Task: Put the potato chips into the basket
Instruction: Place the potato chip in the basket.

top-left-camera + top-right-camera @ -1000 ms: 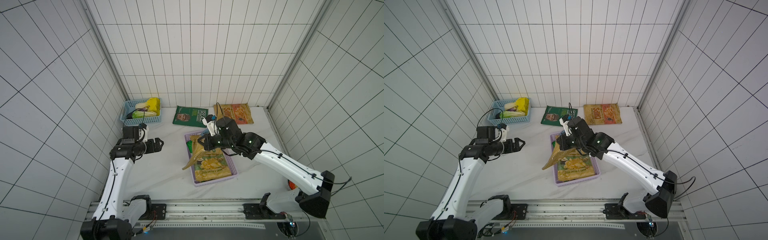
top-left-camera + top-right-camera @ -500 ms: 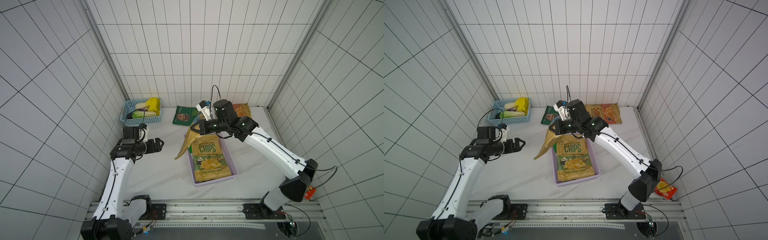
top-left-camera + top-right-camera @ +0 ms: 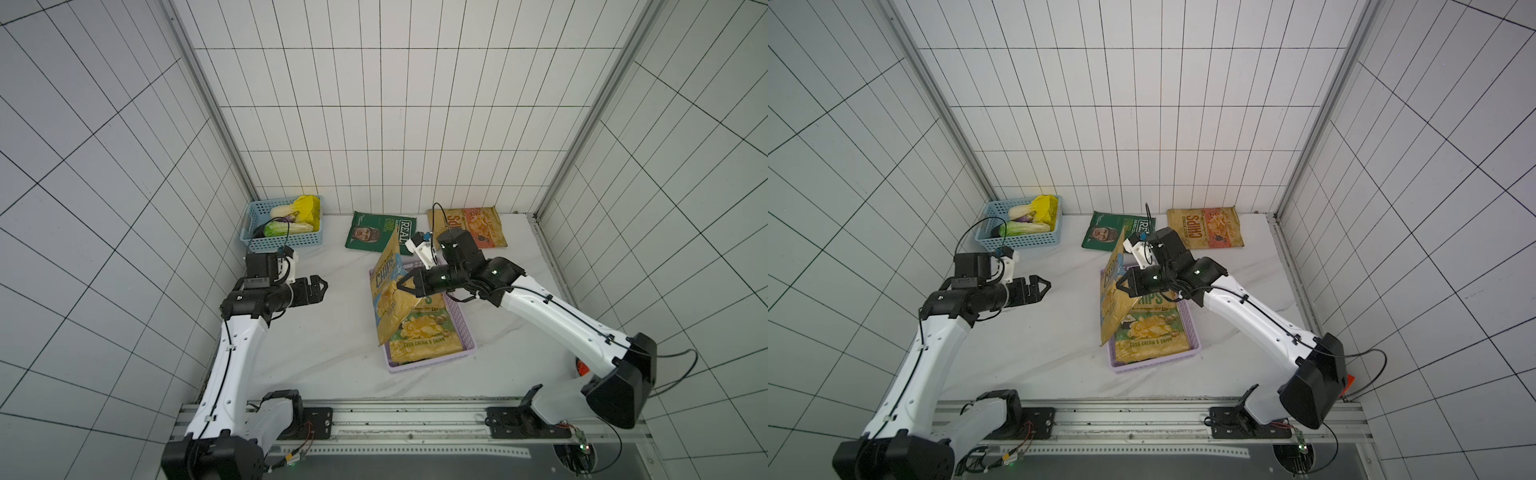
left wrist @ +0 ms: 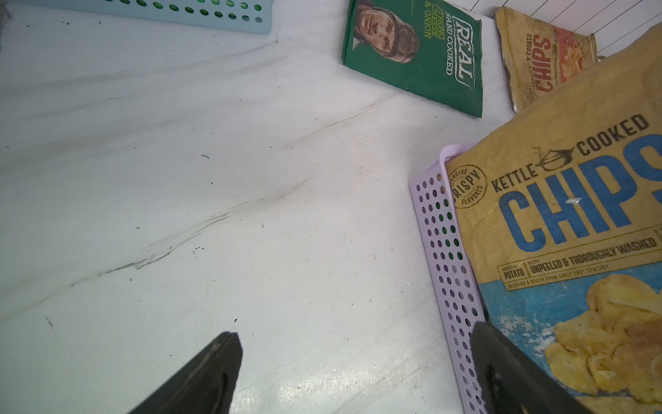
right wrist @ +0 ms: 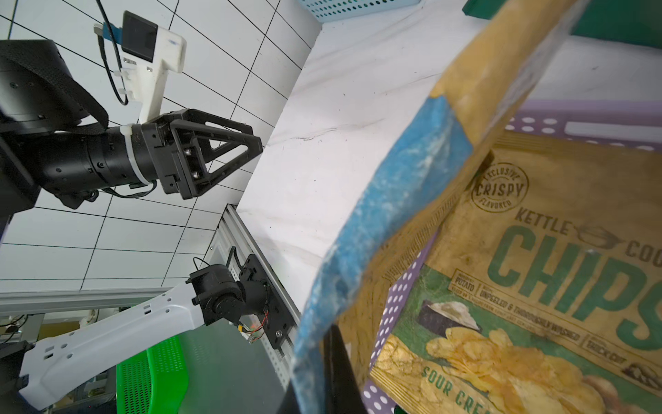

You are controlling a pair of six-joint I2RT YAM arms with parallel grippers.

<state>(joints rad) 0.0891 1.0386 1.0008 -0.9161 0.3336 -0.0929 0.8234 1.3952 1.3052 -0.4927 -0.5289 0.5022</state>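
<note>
Potato chips bag tilts over basket, sour-cream bag underneath, REAL bag behind.

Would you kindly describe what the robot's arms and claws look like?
The left arm and right arm have white shells, black joints and black cables. The left claw and right claw are black with triangular open-frame fingers, each with a white camera mount.

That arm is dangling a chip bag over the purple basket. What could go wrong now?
The right gripper pinches the blue CHIPS bag by one edge, so it might slip. Its lower corner hangs past the rim of the lilac basket. Released here, it could land half on the table.
</note>
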